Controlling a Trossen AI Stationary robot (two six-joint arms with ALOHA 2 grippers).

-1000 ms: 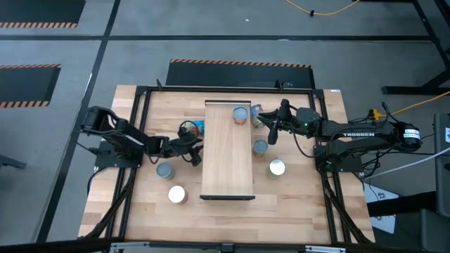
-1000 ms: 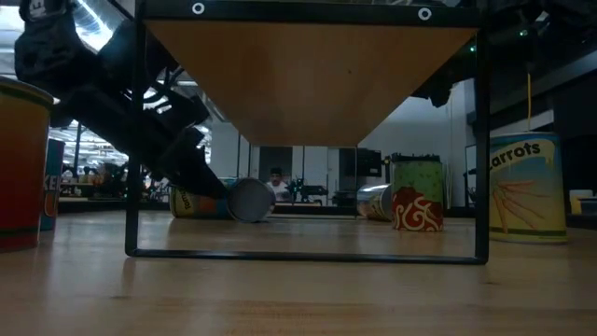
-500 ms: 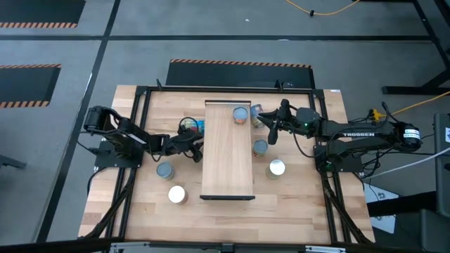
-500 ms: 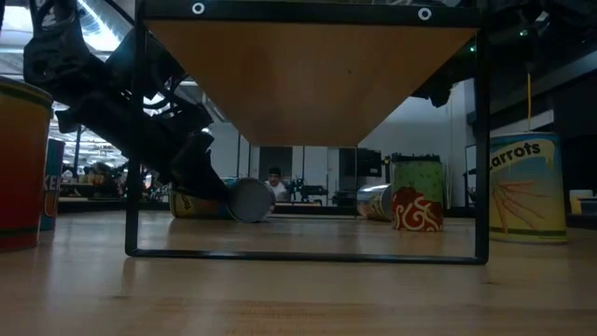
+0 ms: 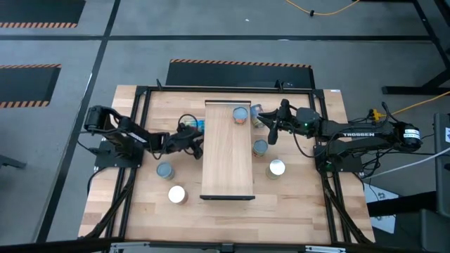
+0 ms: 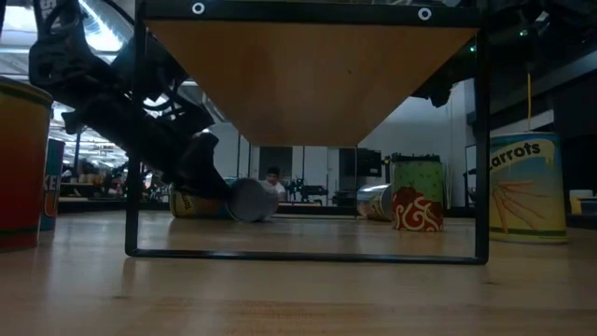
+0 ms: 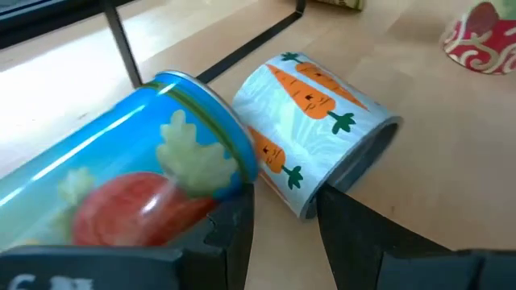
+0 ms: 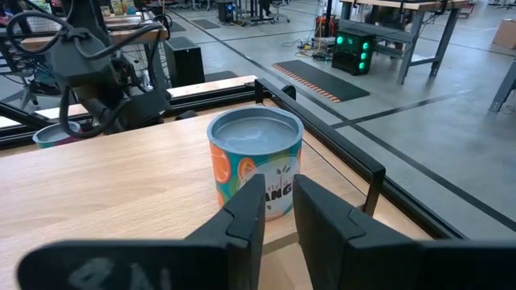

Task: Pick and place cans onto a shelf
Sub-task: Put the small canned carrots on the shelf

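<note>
While one can tops the shelf, seven remain off.

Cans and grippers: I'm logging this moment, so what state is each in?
Blue vegetable-label tin can: lying on its side.
Carrot-label tin can: lying on its side.
Orange-label tin can: upright on the light-wood shelf.
Left gripper: open.
Right gripper: open.

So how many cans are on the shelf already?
1: a can stands on the shelf, at its end toward the high view's top. The shelf top shows fully.
</note>
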